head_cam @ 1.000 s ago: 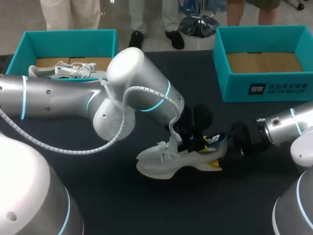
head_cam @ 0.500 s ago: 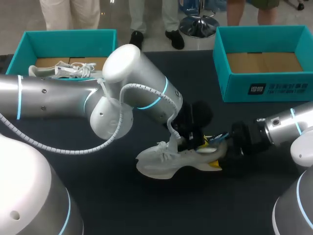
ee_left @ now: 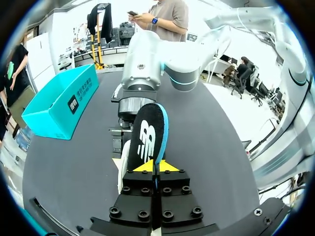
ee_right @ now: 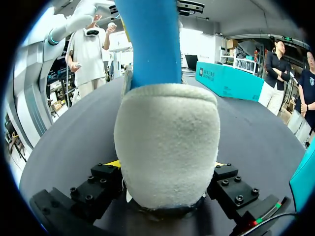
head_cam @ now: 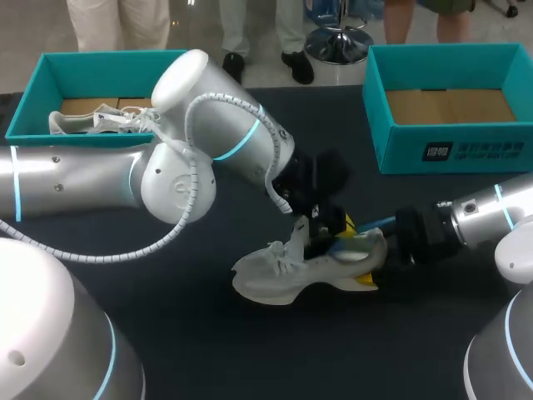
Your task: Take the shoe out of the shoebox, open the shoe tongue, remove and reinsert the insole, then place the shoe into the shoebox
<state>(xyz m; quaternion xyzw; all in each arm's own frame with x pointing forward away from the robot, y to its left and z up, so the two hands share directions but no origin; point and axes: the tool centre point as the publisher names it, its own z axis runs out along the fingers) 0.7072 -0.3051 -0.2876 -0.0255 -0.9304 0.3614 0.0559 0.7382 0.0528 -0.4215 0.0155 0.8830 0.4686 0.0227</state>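
Head view: white shoe on table, heel clamped by right gripper. Left gripper sits above its opening, tips obscured.
Left wrist view: left gripper nips insole by its edge. Insole judged thin, floppy, light.
Right wrist view: soft padded heel fills the jaws. Contact points hidden.

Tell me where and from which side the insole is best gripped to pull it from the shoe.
Probably the exposed end of the insole, from above the shoe, one finger on each flat face: it is a thin sheet standing up from the opening. The left gripper is shut on it so; the right gripper clamps the heel.
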